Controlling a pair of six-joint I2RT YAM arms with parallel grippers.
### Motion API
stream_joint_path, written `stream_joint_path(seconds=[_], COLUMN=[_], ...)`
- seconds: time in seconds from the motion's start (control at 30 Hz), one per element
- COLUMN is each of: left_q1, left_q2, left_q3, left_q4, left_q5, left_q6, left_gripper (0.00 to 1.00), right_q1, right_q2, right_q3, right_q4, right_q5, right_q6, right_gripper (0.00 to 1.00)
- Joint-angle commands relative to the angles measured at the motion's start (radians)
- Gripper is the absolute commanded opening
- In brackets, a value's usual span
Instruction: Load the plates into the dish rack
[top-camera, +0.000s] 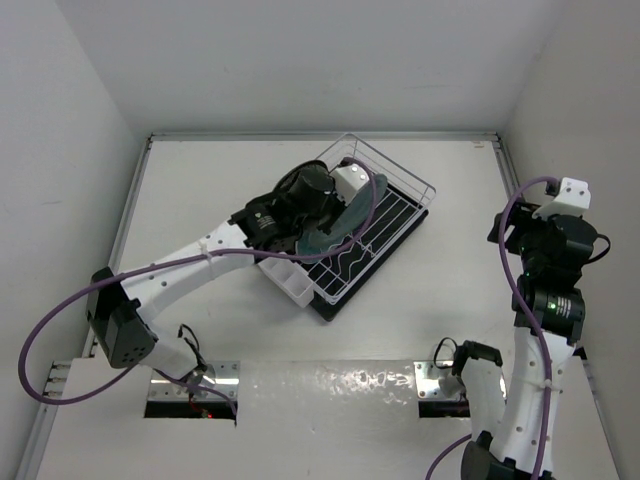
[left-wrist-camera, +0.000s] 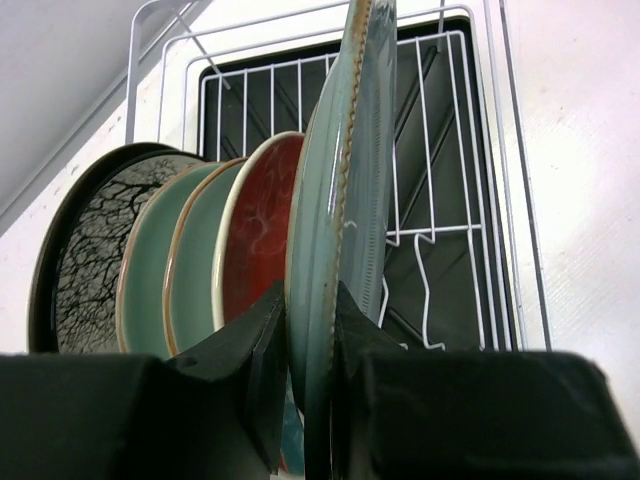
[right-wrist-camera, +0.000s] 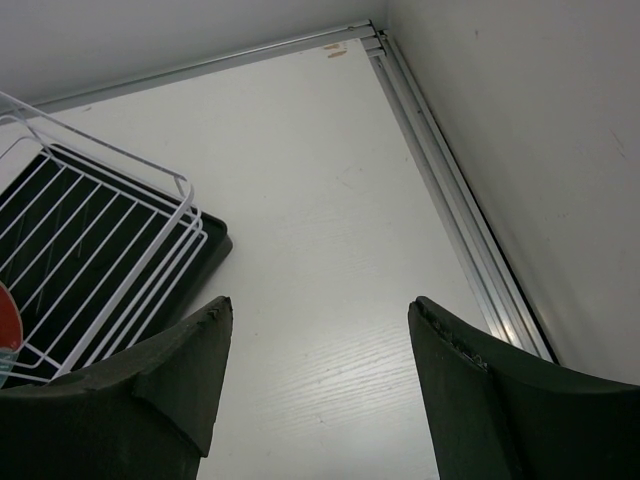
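Note:
The white wire dish rack (top-camera: 395, 215) stands over its black ribbed tray mid-table. My left gripper (left-wrist-camera: 310, 330) is shut on the upper rim of a grey-teal plate (left-wrist-camera: 340, 190), held upright on edge over the rack; from above the gripper (top-camera: 325, 212) and plate (top-camera: 352, 215) sit at the rack's left side. Beside it stand a red plate (left-wrist-camera: 265, 230), pale green plates (left-wrist-camera: 190, 265) and a dark-rimmed plate with black branch pattern (left-wrist-camera: 90, 260). My right gripper (right-wrist-camera: 320, 330) is open and empty above bare table, right of the rack (right-wrist-camera: 90, 235).
A white plastic cutlery box (top-camera: 290, 280) sits at the rack's near-left end. The enclosure's walls and a metal rail (right-wrist-camera: 450, 190) run along the right and back. The empty half of the rack (left-wrist-camera: 440, 200) lies right of the held plate.

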Motion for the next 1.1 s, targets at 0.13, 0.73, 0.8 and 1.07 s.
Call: stream_joint_path(seconds=[0.13,0.73,0.8,1.07], left_q1=[0.009,0.007,0.007,0.009], left_q2=[-0.058,-0.069,-0.072,-0.070], left_q3=[-0.021,0.027,0.019,-0.034], left_q4=[0.214,0.153,0.153,0.148], left_q5=[-0.043,-0.120,-0.117,-0.088], left_q6=[0.035,-0.015,-0.014,-0.033], left_gripper=[0.00,0.00,0.00,0.00], right_q1=[0.000,-0.001,0.000,-0.001], right_q2=[-0.011,0.009,0.006,0.001], right_q3=[0.004,-0.003,-0.004,-0.018], right_q4=[0.008,0.004,-0.002,-0.007], right_q5=[0.000,-0.011,-0.006,-0.009], right_q6=[-0.031,-0.033,-0.039,-0.039], right_gripper=[0.71,0.71,0.72,0.72])
